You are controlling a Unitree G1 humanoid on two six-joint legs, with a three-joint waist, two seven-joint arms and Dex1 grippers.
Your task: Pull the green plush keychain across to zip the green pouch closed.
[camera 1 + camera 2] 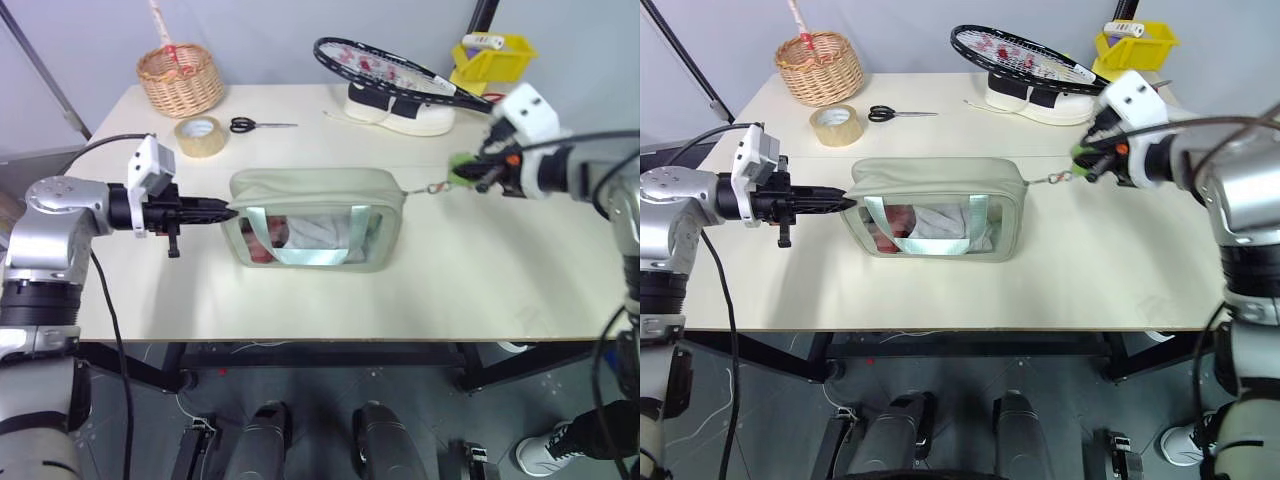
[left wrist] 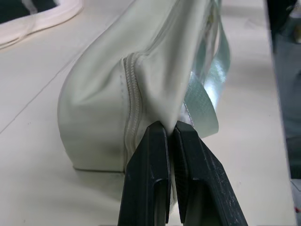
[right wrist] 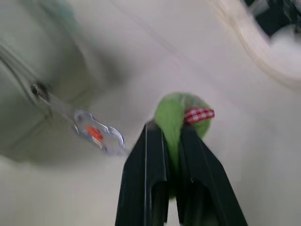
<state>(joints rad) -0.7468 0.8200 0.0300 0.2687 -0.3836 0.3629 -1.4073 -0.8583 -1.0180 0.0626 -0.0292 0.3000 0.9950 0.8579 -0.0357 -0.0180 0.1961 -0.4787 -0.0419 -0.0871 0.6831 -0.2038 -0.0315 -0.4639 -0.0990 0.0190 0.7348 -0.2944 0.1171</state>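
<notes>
Here, fuzzy green plush keychain (image 3: 176,117) pinched in right gripper (image 3: 171,134) — left gripper (image 2: 170,129) clamping soft green pouch (image 1: 315,195).

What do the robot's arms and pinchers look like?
Both arms are shiny silver with black joints, and black cables loop along them. Each wrist carries a small white box. The left gripper and the right gripper each end in two long, flat black fingers.
</notes>
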